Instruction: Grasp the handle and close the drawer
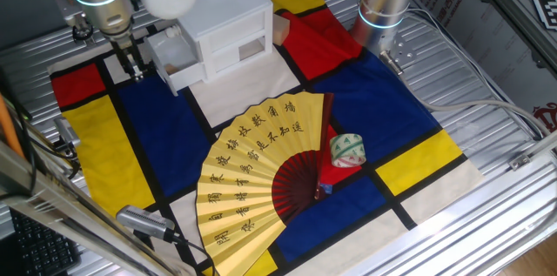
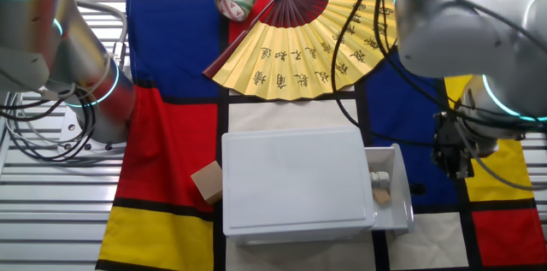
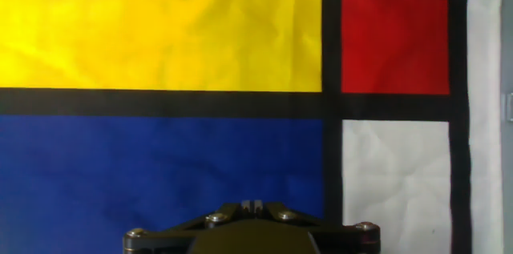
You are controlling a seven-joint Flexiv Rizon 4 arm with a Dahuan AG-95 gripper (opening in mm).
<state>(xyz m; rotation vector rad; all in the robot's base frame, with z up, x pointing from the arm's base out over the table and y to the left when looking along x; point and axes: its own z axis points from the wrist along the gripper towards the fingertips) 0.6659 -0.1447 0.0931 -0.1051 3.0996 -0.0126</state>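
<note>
Drawer (image 1: 174, 57) pulled out from cabinet (image 1: 228, 23), small items inside. Handle (image 2: 414, 190) on front panel, w/o contact. Hand (image 1: 135, 65) just beside drawer front, fingers down, prob. lining up for grasp. Fingers look together, holding nothing; cannot tell for sure.

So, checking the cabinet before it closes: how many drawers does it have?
2 show: the open drawer pulled out toward the gripper, and the shut drawer in the cabinet. More may be hidden.

Tool (image 1: 136, 70) points straight down, fingers together.
</note>
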